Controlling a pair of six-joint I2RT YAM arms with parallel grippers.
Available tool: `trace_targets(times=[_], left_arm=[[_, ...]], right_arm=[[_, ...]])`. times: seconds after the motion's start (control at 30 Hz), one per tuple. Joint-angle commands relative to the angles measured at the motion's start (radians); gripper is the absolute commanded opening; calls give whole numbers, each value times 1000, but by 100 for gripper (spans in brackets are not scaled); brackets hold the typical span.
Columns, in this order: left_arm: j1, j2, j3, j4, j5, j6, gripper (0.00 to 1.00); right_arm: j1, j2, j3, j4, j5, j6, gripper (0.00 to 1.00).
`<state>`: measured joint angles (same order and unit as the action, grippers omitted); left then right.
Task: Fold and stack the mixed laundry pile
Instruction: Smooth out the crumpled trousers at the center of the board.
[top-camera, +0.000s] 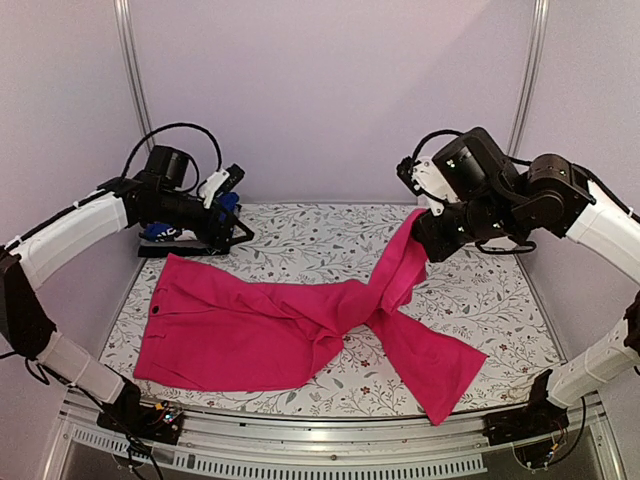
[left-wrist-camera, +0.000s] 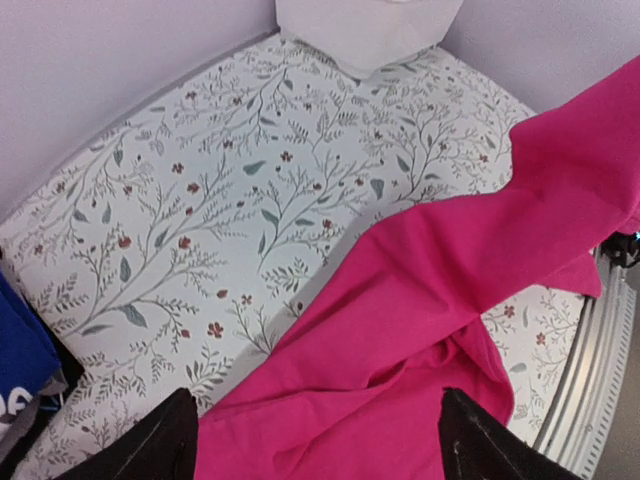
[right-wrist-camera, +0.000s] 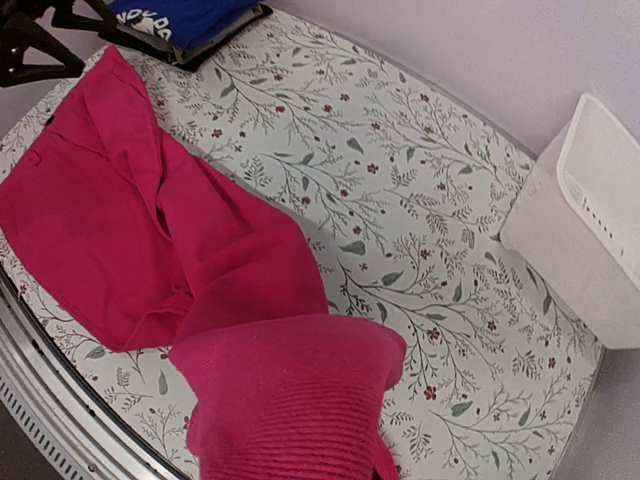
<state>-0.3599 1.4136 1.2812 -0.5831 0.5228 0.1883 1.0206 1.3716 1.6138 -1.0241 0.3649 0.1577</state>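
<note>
The magenta-pink garment (top-camera: 250, 330), a pair of trousers, lies spread across the floral table cover, waistband to the left. One leg rises from the table to my right gripper (top-camera: 428, 238), which is shut on its hem. In the right wrist view that hem (right-wrist-camera: 290, 400) drapes over the fingers and hides them. My left gripper (top-camera: 232, 228) hovers open over the far left corner near the waistband. Its two dark fingertips (left-wrist-camera: 180, 430) stand wide apart above pink cloth (left-wrist-camera: 430, 280), with nothing between them. A royal-blue garment with white print (right-wrist-camera: 190, 15) lies at the back left, behind the left gripper.
A white plastic bin (right-wrist-camera: 590, 220) stands at the back right of the table. The table's metal front edge (top-camera: 330, 450) runs just below the trousers' lower leg, which overhangs it slightly. Bare floral cover (top-camera: 300, 240) shows between the two grippers.
</note>
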Motion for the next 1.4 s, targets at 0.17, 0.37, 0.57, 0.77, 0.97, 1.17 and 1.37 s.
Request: trace_targets(times=[0.17,0.37,0.57,0.77,0.97,1.17,1.37], left_arm=[[-65,124,-130,-152,-127,250,83],[-181,258,-149,-133,-341,325,83],[-191,337,-129,-52,-424,367,84],[-196,361,-141,30,-520,399,65],[-182,267,-178,138,-490,449,73],[-98,358,-123,66,-314,475,74],[-89,371,-152,47,-248,463,73]], right_arm=[[-284,-119,-58,-81,-170,155,0],[-329,-114,-88,-50,-213,135,0],[-393,-131,-110,-36,-249,130,0],[-447,-147,-140,-25,-288,119,0],[-470,-152,-164,-10,-322,118,0],[-479,-154,-181,-2,-335,116,0],[-499,-169,-206,-1,-337,118,0]])
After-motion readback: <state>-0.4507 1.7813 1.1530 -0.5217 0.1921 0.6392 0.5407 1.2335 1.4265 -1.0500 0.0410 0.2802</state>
